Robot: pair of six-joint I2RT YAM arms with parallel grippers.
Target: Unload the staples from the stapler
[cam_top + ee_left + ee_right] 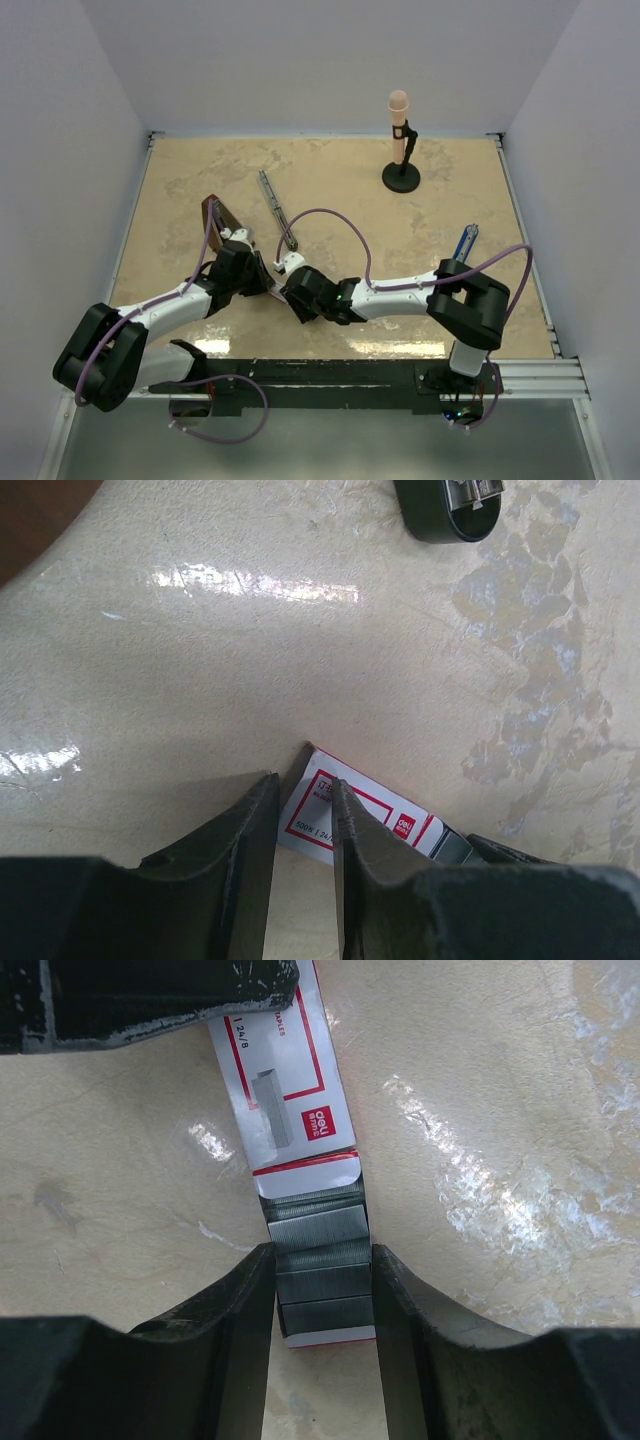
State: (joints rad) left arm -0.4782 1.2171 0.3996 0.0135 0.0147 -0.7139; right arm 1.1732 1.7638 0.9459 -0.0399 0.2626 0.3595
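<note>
The staples (pixel 318 1260) are several silvery-grey ribbed strips lying in a white tray that is slid partly out of a red-and-white card box (pixel 285 1100). My right gripper (pixel 322 1260) has one finger against each side of that tray, shut on the staples. My left gripper (pixel 305 785) is narrowly open at the box's other end (pixel 350 815), with one finger (pixel 350 830) lying over the card. In the top view the two grippers, left (pixel 262 278) and right (pixel 283 270), meet at the table's near middle. The slim dark stapler (pixel 276 207) lies apart, farther back; its end shows in the left wrist view (pixel 450 505).
A narrow blue object (pixel 464 241) lies at the right. A black stand with a pinkish top (pixel 401 150) stands at the back right. A brown object (pixel 214 213) lies just left of my left gripper. White walls close in the tabletop (pixel 340 190).
</note>
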